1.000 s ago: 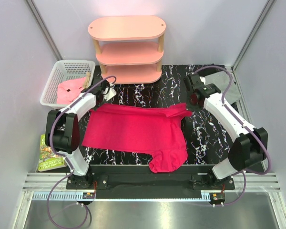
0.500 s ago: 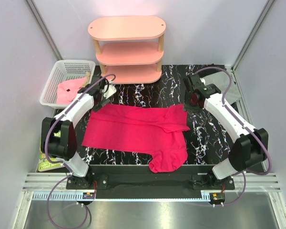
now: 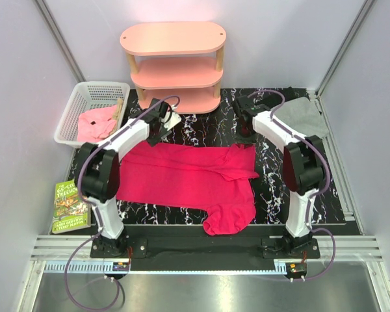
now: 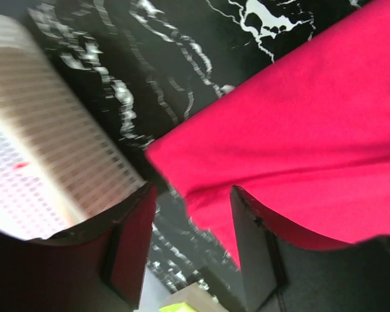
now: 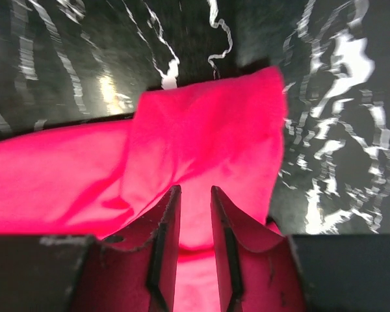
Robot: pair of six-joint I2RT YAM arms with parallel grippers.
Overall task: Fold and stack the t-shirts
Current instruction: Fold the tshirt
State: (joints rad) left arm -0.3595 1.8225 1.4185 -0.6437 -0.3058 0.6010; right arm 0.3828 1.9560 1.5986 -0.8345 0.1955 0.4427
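**A:** Where does the red t-shirt (image 3: pixel 182 175) lie?

**B:** Spread flat on the dark marbled surface (image 3: pixel 208 130), long axis running left to right. One lobe of cloth at the near right reaches the surface's near edge. The grey t-shirt (image 3: pixel 302 117) sits apart at the far right corner, not folded into any stack.

**A:** And the pincers?

**B:** Both hover over the shirt's far corners, so the cloth lies beneath each. The left pincer (image 4: pixel 194 195) is spread wide with nothing between its fingers. It is near the far left corner of the shirt, with the white basket (image 3: pixel 71 114) further left. The right pincer (image 5: pixel 195 195) has only a narrow gap and nothing in it. The far right corner, where the cloth is doubled over, is just beneath it.

**A:** Which arm is nearer?

**B:** Each has its own corner, about equally close. I judge the fold isn't finished, and the far edge runs between the two pincers. Any next grasp would mean coming down onto that edge.

**A:** Any risk?

**B:** The right gap looks tight for the doubled cloth, so it may need to widen.
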